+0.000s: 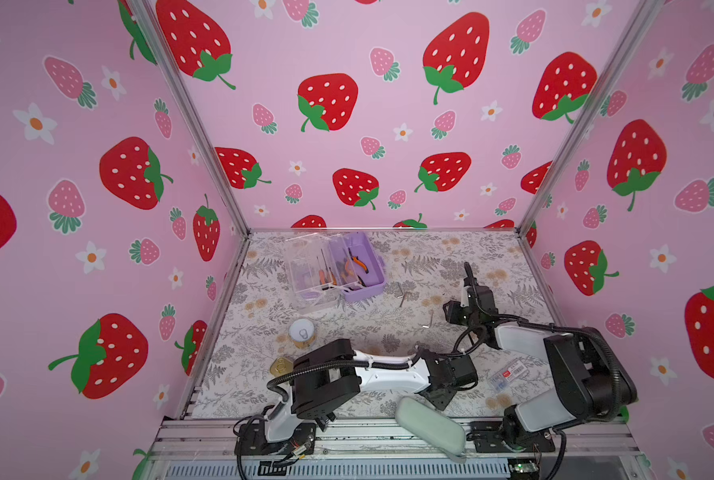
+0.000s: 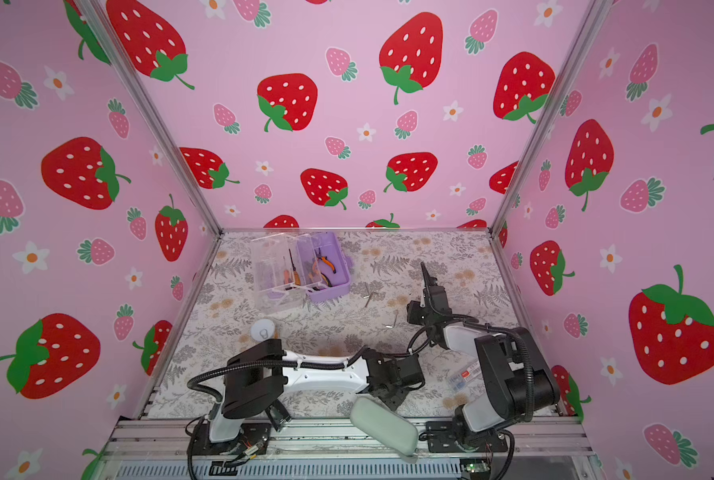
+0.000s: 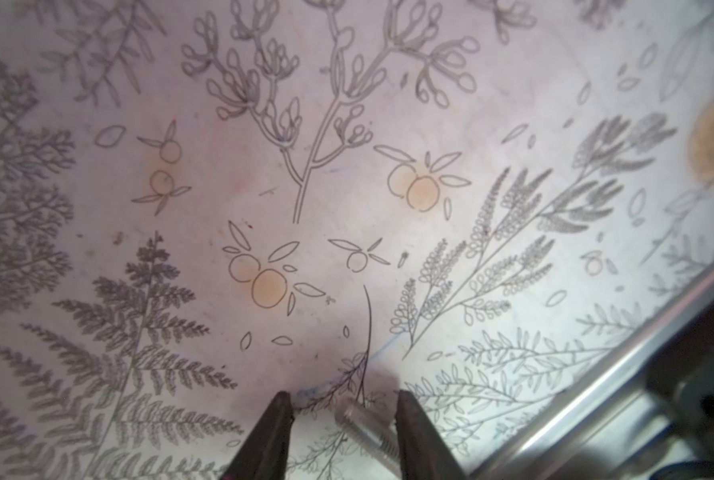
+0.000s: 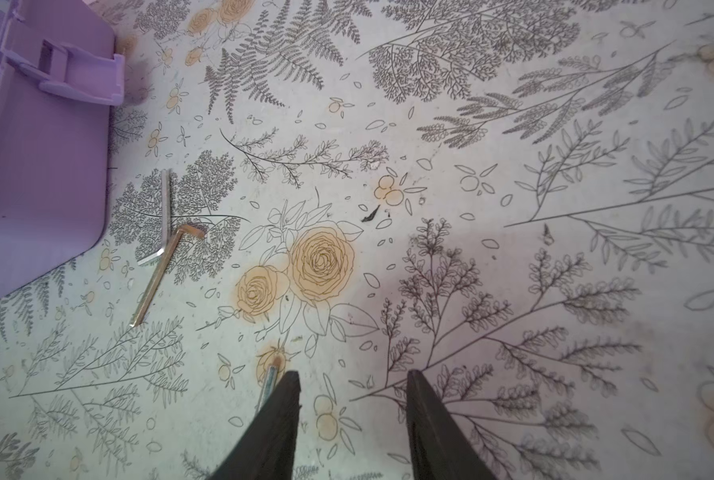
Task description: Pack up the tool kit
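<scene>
Two hex keys (image 4: 165,208) lie touching each other on the table (image 1: 450,257) right beside the tool kit (image 1: 367,270), which sits open toward the far left with orange pliers (image 1: 357,262) inside. Over bare table the right gripper (image 4: 353,378) has its jaws apart, holding nothing (a third key (image 4: 270,380) pokes out beside one finger). Meanwhile the left gripper (image 3: 342,399) is narrowly parted around a small clear cylinder (image 3: 363,424). As for the red-labelled packet (image 1: 507,376), its print is too small to read.

I see pink strawberry-and-daisy walls (image 1: 347,45) filling the upper frame, aluminium corner posts (image 1: 193,120) either side, and a counter (image 1: 450,257) at lower centre covered in grey fern print.
</scene>
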